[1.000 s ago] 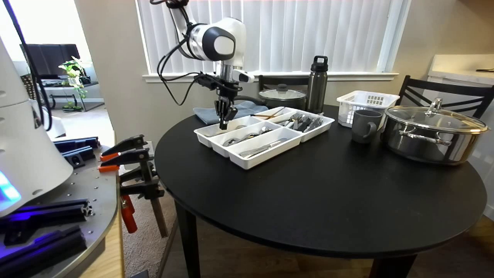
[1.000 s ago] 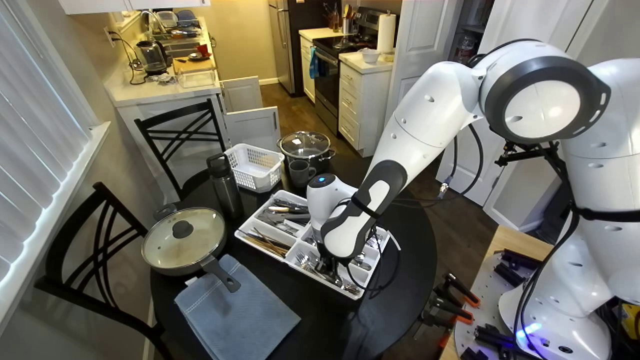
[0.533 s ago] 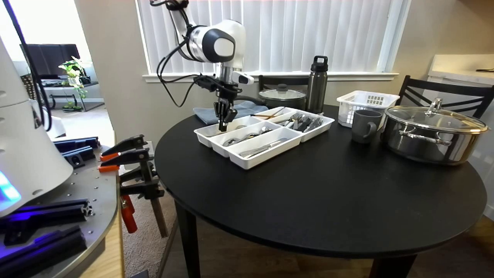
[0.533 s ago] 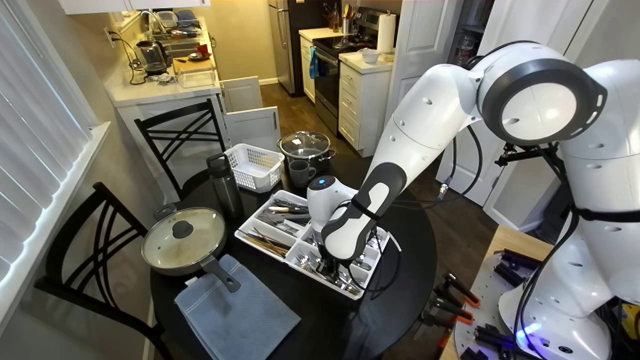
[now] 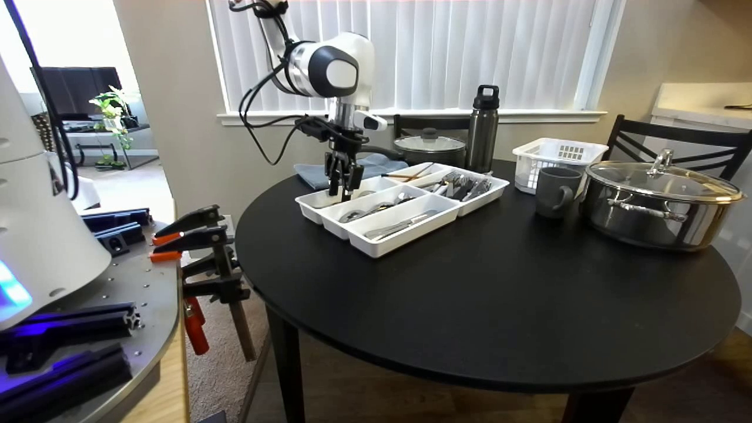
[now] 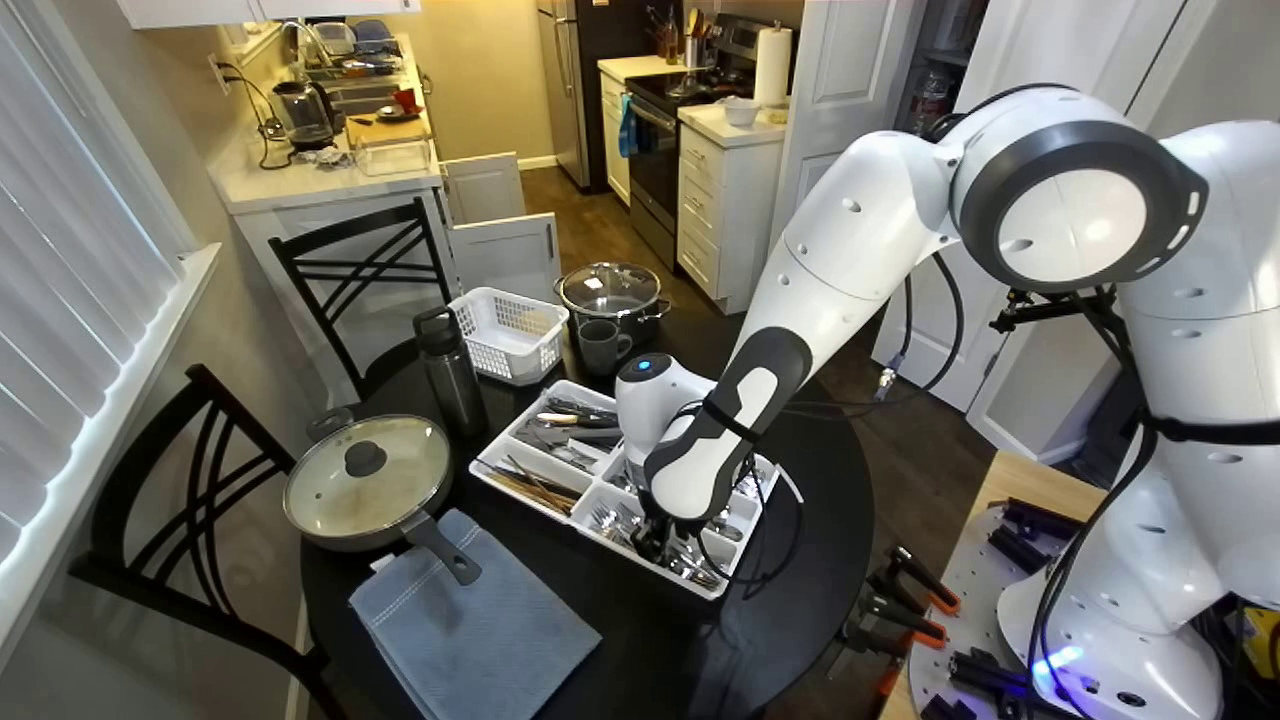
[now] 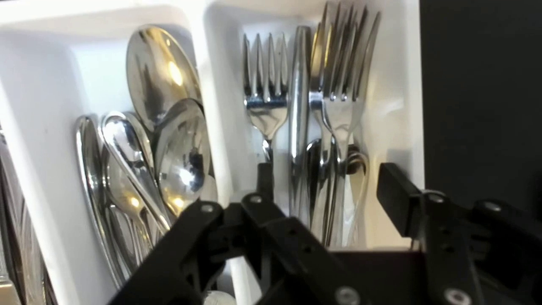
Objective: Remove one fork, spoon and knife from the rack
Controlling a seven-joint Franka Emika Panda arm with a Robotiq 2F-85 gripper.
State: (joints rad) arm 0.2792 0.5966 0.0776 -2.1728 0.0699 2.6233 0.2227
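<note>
The white rack (image 5: 376, 249) rests on the black round table, cutlery sorted in its long compartments. In the wrist view my gripper (image 7: 328, 188) stands open over the fork compartment, its fingers (image 7: 396, 199) spread on either side of the cutlery and holding nothing. One fork (image 7: 267, 114) lies at the left there, tines away from me, and more forks (image 7: 341, 101) overlap at the right. A large spoon (image 7: 159, 76) lies in the neighbouring compartment with several others. Long silver knives (image 5: 402, 226) lie in the compartment beyond. How deep my fingertips reach into the rack I cannot tell.
A folded blue cloth (image 6: 470, 610) and a lidded pan (image 6: 365, 480) lie beside the rack. Around its far end stand a dark bottle (image 5: 483, 129), a white slatted basket (image 5: 531, 158), a grey mug (image 5: 552, 194) and a large pot (image 5: 652, 205).
My gripper has opened from nearly shut fingers, mostly within the last half second. The arm has barely moved over the fork compartment. The cutlery looks the same.
</note>
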